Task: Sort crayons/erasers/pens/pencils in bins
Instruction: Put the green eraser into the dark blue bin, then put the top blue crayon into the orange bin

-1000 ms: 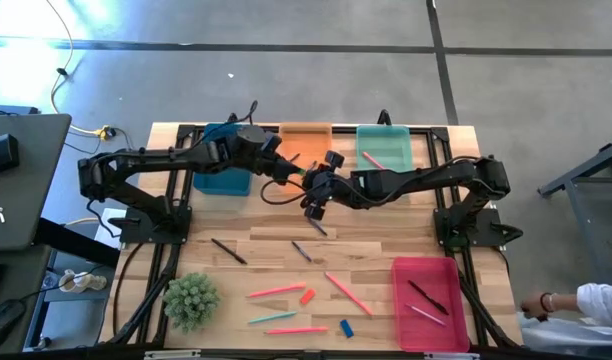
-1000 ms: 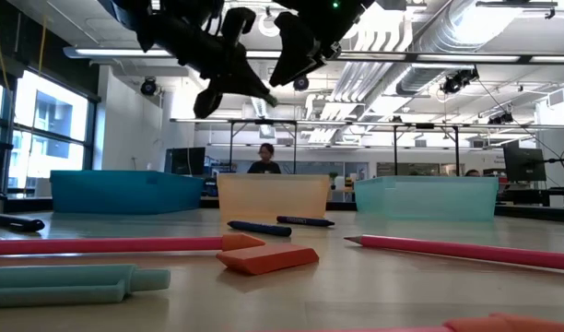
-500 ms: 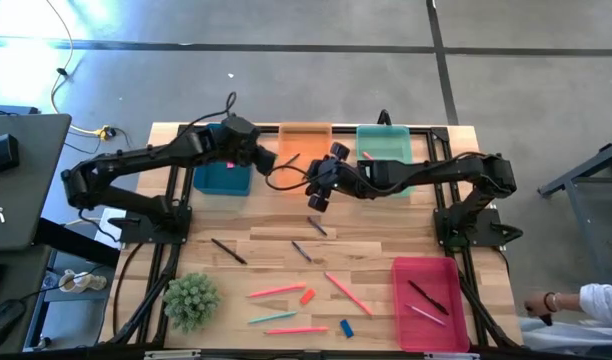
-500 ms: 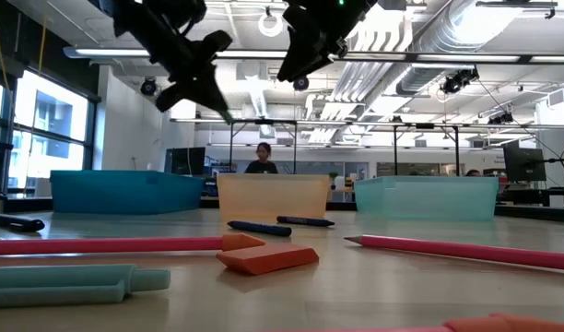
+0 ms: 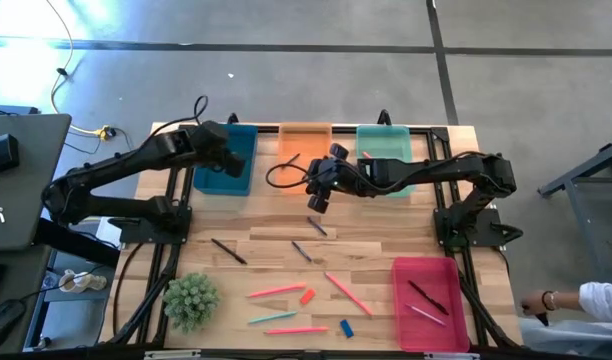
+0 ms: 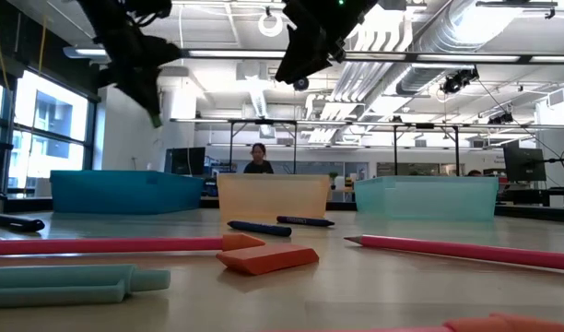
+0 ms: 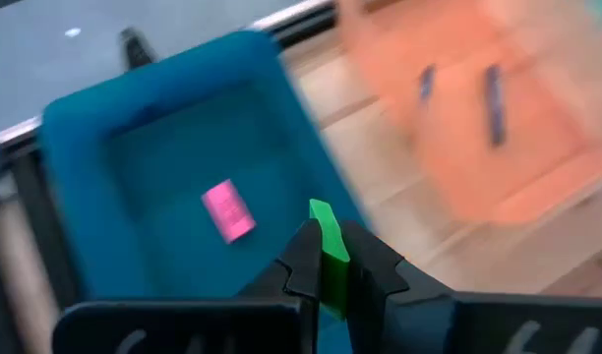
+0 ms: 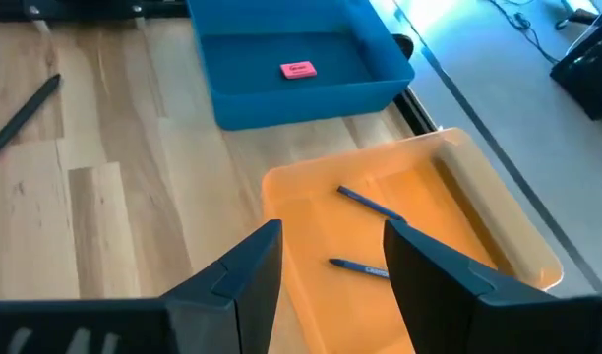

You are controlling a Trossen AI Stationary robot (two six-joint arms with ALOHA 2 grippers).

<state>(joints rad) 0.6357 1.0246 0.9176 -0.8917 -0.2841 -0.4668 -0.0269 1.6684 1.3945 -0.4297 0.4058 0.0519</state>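
My left gripper (image 7: pixel 328 280) raised over blue bin (image 7: pixel 124 157), pinching green eraser (image 7: pixel 329 246). My right gripper (image 8: pixel 326 261) above orange bin (image 8: pixel 478 231), fingers wide, empty.

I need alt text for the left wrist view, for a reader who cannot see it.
The left gripper is shut on a green eraser, held above the dark blue bin. A pink eraser lies inside that bin. Beside it, the orange bin holds two dark sticks, blurred.
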